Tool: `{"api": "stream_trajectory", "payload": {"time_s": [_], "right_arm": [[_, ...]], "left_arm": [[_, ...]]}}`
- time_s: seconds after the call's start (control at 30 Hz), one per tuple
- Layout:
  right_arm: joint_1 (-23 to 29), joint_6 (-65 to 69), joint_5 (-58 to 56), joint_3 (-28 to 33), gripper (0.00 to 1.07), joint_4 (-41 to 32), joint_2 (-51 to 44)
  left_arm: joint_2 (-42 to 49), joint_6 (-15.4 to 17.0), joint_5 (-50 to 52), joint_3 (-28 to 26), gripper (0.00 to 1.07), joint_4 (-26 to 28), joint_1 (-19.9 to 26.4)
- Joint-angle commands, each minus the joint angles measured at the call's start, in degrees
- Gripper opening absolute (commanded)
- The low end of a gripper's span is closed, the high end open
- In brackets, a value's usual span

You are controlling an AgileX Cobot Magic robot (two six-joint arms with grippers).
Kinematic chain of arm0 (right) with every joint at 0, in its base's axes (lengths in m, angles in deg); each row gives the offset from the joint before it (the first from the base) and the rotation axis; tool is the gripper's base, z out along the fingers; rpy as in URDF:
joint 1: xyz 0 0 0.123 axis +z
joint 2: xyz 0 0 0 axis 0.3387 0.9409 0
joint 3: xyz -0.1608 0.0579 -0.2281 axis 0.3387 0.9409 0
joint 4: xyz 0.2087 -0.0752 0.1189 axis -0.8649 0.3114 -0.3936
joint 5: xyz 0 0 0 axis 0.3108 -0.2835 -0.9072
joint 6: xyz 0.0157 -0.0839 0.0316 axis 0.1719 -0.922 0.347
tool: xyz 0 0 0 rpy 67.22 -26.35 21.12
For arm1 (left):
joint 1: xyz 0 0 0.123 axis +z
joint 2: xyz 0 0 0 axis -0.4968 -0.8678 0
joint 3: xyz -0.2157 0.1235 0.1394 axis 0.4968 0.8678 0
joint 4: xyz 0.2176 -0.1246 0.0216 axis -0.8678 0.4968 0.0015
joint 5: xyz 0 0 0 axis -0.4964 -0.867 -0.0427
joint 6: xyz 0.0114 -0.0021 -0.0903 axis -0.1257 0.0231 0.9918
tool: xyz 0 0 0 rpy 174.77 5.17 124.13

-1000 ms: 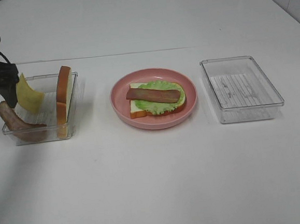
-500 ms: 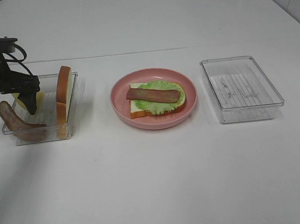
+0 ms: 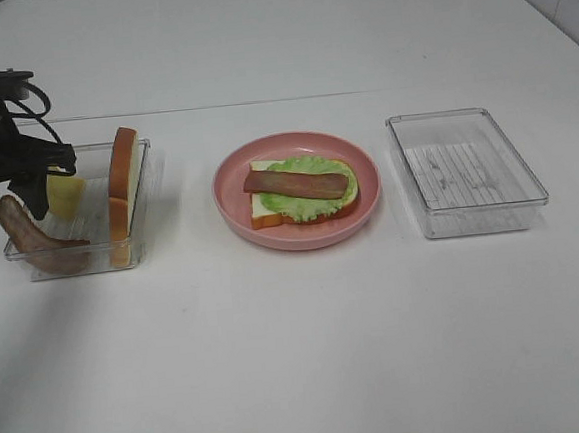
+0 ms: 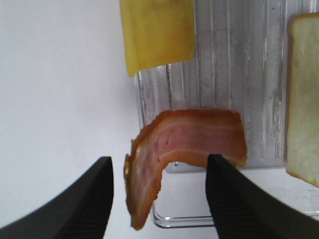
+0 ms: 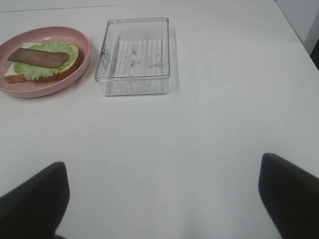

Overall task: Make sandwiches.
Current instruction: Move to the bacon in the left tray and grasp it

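The left tool (image 4: 160,164) hangs over the rim of the ribbed transparent plastic tray (image 4: 224,74). Its fingers are spread, with a gap on either side of the wavy reddish-brown bacon strip (image 4: 189,137). The strip droops over that rim between them, likely the easiest edge to pinch. The square yellow cheese slice (image 4: 157,32) lies beyond the tool, and the white bread slice (image 4: 304,99) lies off to one side. The open sandwich (image 3: 297,188) of bread, lettuce and bacon sits on the round pink plate (image 3: 230,196), well away. The right tool (image 5: 162,162) hovers over bare white table (image 5: 199,124), spread wide and holding nothing.
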Motion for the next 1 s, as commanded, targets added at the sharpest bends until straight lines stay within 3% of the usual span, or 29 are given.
{"api": "stream_trajectory", "payload": {"time_s": [0.03,0.37,0.4,0.47,0.5,0.53,0.6,0.63,0.67,1.0], "right_arm": [[-0.3,-0.2,0.6,0.2,0.96,-0.1,-1.2],[-0.3,-0.2,0.6,0.2,0.96,-0.1,-1.2],[-0.3,-0.2,0.6,0.2,0.96,-0.1,-1.2],[-0.3,-0.2,0.6,0.2,0.96,-0.1,-1.2],[-0.3,-0.2,0.6,0.2,0.96,-0.1,-1.2],[-0.3,-0.2,0.6,0.2,0.96,-0.1,-1.2],[-0.3,-0.2,0.6,0.2,0.96,-0.1,-1.2],[-0.3,-0.2,0.6,0.2,0.96,-0.1,-1.2],[-0.3,-0.2,0.6,0.2,0.96,-0.1,-1.2],[-0.3,-0.2,0.6,0.2,0.96,-0.1,-1.2]], "left_arm": [[-0.2,0.7,0.0,-0.1,0.53,0.2,-0.4],[-0.2,0.7,0.2,-0.1,0.49,0.2,-0.4],[-0.2,0.7,0.1,-0.1,0.42,0.3,-0.4],[-0.2,0.8,0.1,-0.1,0.38,0.3,-0.4],[-0.2,0.9,0.1,-0.1,0.28,0.3,-0.4],[-0.2,0.9,0.1,-0.1,0.28,0.3,-0.4],[-0.2,0.9,0.3,-0.1,0.11,0.5,-0.4],[-0.2,0.9,0.3,-0.1,0.11,0.5,-0.4],[-0.2,0.9,0.1,-0.1,0.01,0.5,-0.4],[0.0,0.9,-1.1,-0.1,0.00,1.3,-0.4]]}}
